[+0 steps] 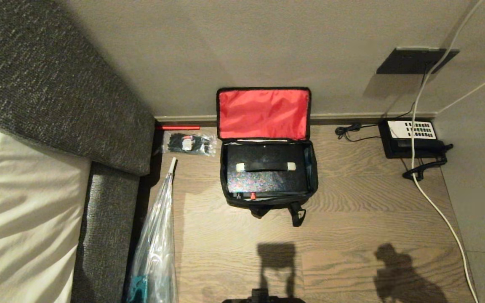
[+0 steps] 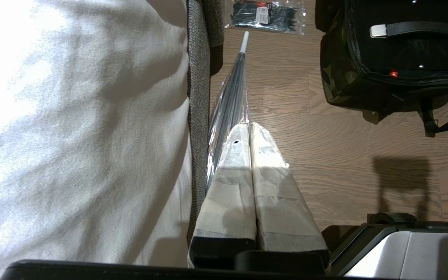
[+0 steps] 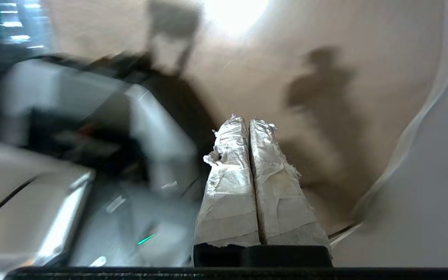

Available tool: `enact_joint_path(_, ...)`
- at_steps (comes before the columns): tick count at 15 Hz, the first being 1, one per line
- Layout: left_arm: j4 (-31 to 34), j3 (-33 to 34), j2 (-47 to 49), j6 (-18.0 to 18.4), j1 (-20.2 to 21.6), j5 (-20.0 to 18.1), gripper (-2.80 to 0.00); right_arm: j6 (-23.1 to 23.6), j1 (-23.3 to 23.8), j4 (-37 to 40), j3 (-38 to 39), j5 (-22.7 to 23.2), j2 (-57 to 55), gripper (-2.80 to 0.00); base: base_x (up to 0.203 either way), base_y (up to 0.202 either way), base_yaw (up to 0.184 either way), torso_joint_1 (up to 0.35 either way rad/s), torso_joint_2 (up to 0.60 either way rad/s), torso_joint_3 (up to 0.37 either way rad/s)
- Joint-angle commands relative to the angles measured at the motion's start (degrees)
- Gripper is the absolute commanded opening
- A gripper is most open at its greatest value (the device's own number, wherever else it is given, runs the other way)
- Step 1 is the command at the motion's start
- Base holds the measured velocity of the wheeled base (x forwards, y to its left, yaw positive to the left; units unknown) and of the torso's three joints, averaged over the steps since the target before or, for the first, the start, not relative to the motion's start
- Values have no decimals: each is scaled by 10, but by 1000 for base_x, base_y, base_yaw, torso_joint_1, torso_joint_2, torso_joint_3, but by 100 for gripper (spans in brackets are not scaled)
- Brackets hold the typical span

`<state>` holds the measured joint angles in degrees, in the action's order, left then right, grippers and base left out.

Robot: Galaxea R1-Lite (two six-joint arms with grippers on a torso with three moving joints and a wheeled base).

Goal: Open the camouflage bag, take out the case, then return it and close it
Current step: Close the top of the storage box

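Lying inside the open camouflage bag (image 1: 267, 126), the case (image 1: 266, 170) shows no readable writing; both grippers clenched empty.

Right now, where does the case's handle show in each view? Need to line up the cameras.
Head view: the handle lies across the case, inside the open camouflage bag at centre.
Left wrist view: the handle is at the top right corner.
Right wrist view: not in it; only blurred floor and robot body.
Shared landmark: the bag of cable ties, beside the camouflage bag in both.
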<state>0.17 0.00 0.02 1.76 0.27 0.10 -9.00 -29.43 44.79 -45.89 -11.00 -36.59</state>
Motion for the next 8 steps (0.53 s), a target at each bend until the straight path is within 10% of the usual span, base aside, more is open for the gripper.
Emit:
enact_joint_path(1,0,1,-1,0,0,0,-280,-41,1,19,10,24,35,-280,0,0,0,0,0,0)
enact_joint_path(8,2,1,-1,-5,0,0,-280,-53,2,10,27,61,35,-280,0,0,0,0,0,0)
